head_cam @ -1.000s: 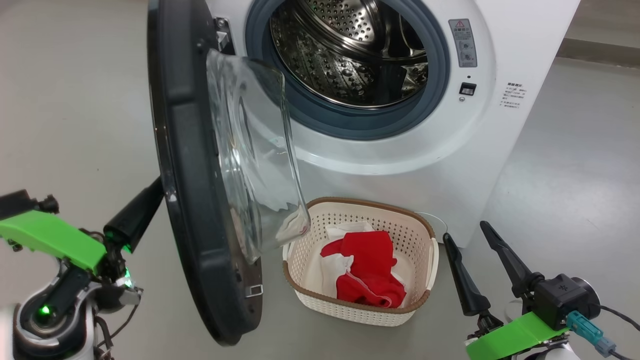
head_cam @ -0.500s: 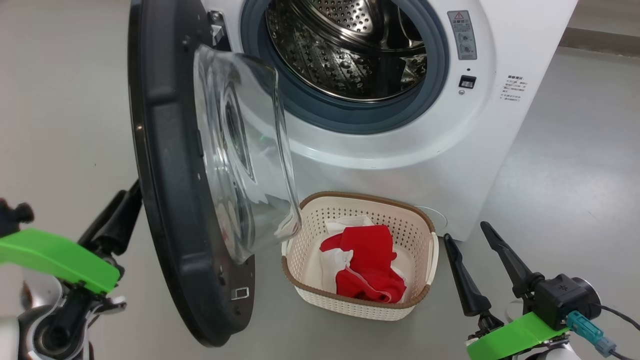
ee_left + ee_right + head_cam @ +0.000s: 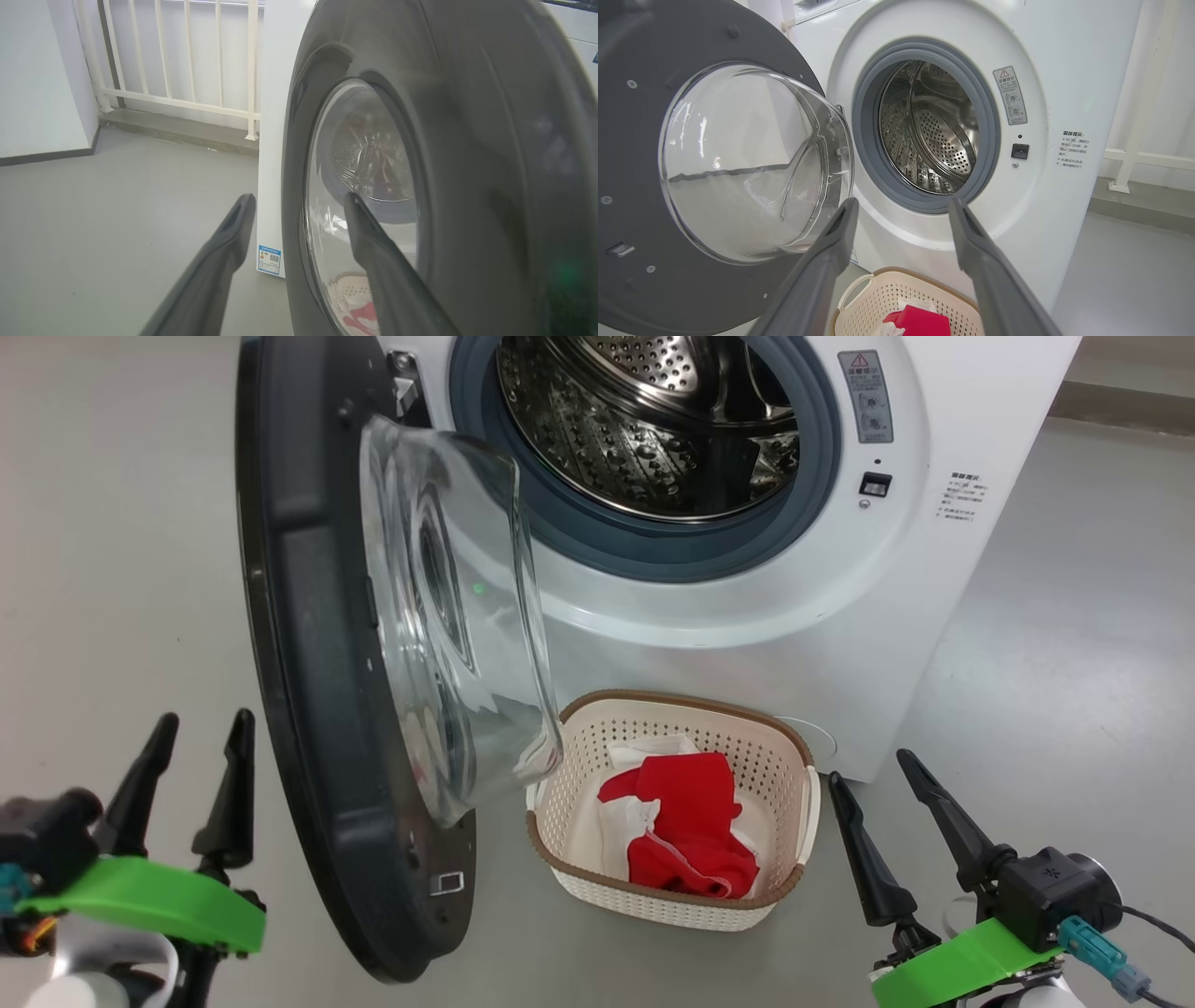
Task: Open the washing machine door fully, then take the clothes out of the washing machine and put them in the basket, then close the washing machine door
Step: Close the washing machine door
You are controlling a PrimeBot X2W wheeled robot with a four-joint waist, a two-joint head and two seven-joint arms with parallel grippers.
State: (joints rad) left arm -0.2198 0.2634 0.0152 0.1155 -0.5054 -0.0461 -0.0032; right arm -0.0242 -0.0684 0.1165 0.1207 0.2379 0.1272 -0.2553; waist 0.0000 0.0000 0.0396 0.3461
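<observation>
Door work looks like what is left: the red and white clothes (image 3: 686, 831) lie heaped in the basket (image 3: 672, 698), which stands on the floor (image 3: 121, 523) at 6 o'clock below the mouth of the washing machine (image 3: 840, 616), and the drum (image 3: 644, 429) shows bare steel as far as one can see into it. The door (image 3: 317, 663) stands swung out at 9 o'clock of that mouth, and its glass window (image 3: 457, 616) bulges toward the basket. Whether the swing home would clear the basket I cannot tell. I judge the door heavy and stiff, free to move on its hinge (image 3: 403, 394) alone, so it wants a steady push, not a pinch. Its glossy black surround is probably slippery and too thick to clamp, and the glass is best left alone. The best place to press seems to be the outer face near the free edge, by the latch (image 3: 451, 882), far from the hinge. The left gripper (image 3: 206, 717) sits at 8 o'clock in the head view, just beside that outer face, fingers spread wide with nothing between them. The right gripper (image 3: 868, 765), at 4 o'clock just right of the basket, is likewise wide apart and empty. The floor is smooth, grey and flat, and a white railing (image 3: 187, 56) and a pale wall (image 3: 37, 70) stand beyond the machine
</observation>
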